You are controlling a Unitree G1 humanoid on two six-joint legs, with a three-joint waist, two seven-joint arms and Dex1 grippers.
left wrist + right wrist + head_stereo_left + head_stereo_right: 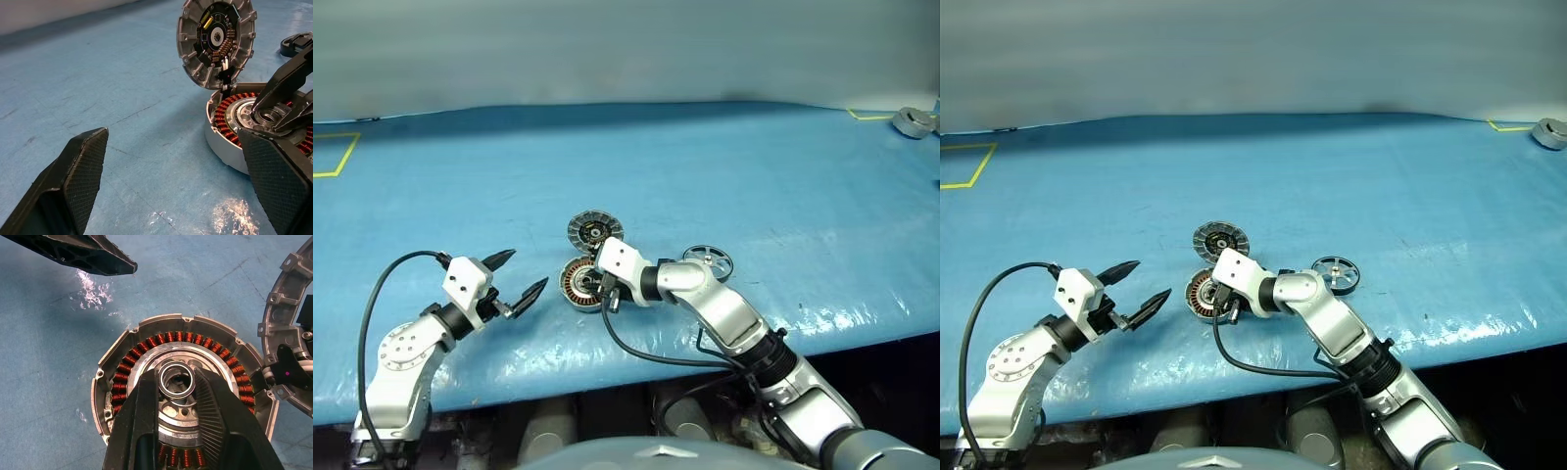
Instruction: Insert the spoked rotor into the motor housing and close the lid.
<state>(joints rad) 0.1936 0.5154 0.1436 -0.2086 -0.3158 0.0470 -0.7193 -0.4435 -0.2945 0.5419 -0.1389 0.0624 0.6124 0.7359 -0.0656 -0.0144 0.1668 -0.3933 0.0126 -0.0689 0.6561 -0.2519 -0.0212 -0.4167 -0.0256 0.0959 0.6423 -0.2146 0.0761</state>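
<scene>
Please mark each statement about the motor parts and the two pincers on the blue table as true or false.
1. The spoked rotor lies on the table beside the right arm. True.
2. The lid lies flat, closed on the motor housing. False: it stands open next to the housing, dark face showing.
3. The right pincer grips the housing's centre hub ring. True.
4. The left pincer holds the rotor. False: it is open and empty.
5. Copper windings are visible in the housing. True.
</scene>
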